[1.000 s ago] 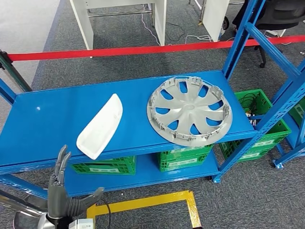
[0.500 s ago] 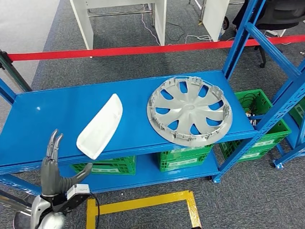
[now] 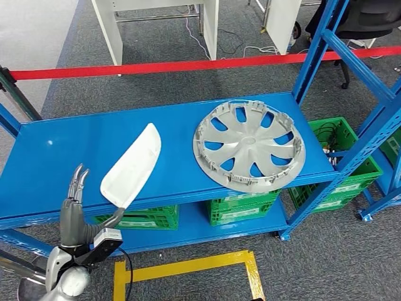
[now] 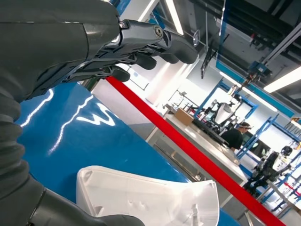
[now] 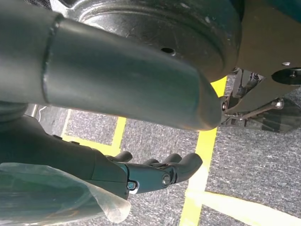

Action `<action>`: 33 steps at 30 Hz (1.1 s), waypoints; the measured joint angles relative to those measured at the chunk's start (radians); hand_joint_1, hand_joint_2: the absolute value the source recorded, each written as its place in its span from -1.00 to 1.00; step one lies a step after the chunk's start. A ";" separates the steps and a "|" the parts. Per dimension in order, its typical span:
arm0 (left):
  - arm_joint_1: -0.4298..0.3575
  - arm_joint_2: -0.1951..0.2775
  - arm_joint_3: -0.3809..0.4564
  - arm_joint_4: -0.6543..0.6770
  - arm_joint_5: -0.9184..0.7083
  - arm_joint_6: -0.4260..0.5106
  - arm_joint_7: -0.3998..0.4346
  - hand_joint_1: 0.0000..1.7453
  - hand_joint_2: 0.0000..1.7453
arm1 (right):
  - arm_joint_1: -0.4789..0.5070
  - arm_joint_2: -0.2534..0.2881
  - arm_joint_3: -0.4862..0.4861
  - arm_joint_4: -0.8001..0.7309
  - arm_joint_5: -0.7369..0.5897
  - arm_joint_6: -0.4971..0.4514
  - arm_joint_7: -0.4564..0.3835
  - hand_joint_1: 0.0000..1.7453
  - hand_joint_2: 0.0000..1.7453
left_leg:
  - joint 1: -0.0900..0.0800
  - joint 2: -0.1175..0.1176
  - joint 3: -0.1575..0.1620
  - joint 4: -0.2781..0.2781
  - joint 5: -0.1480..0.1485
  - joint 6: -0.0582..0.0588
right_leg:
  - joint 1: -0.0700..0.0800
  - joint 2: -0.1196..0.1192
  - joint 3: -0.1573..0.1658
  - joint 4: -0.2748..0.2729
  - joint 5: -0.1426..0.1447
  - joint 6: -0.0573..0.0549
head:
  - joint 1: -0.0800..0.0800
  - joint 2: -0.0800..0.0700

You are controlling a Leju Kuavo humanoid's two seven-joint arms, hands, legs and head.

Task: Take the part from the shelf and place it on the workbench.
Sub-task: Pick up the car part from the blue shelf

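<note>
A long white plastic part [image 3: 131,165] lies slantwise on the top board of the blue shelf [image 3: 56,157], its near end over the front edge. My left hand [image 3: 78,213] is raised at that front edge, just left of the part's near end. Its fingers point up and apart, and the thumb reaches out under the part's tip; nothing is in it. In the left wrist view the white part [image 4: 149,197] lies between the dark fingers [image 4: 142,42] and the thumb [image 4: 71,214], with a wide gap. My right hand [image 5: 156,172] hangs over the floor, fingers stretched, holding nothing.
A large silver hubcap [image 3: 248,144] lies on the right half of the same board. Green crates [image 3: 241,205] stand on the lower shelf and beside it [image 3: 340,163]. A red barrier tape [image 3: 189,64] runs behind the shelf. Yellow floor lines [image 3: 189,266] mark the carpet in front.
My left hand first drew left, then rose and moved forward to the right, so its thumb now sits under the white part's near end. The part and hubcap have not moved.
</note>
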 joint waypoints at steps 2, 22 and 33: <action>-0.009 -0.003 0.000 0.011 0.003 -0.007 0.001 -1.00 1.00 | 0.000 0.000 0.002 0.000 0.004 0.000 0.002 -1.00 -1.00 | 0.000 0.000 0.000 0.000 0.000 0.000 | 0.000 0.000 0.000 0.000 0.000 0.000 | 0.000 0.000; -0.065 -0.010 -0.006 0.102 0.048 -0.094 0.031 -1.00 1.00 | -0.005 -0.001 0.022 0.001 0.022 0.002 0.012 -1.00 -1.00 | 0.000 0.000 0.000 0.000 0.000 0.000 | 0.000 0.000 0.000 0.000 0.000 0.000 | 0.000 0.000; -0.121 -0.010 -0.009 0.190 0.060 -0.163 0.057 -1.00 1.00 | -0.011 -0.003 0.025 0.001 0.030 0.006 0.019 -1.00 -1.00 | 0.000 0.000 0.000 0.000 0.000 0.000 | 0.000 0.000 0.000 0.000 0.000 0.000 | 0.000 0.000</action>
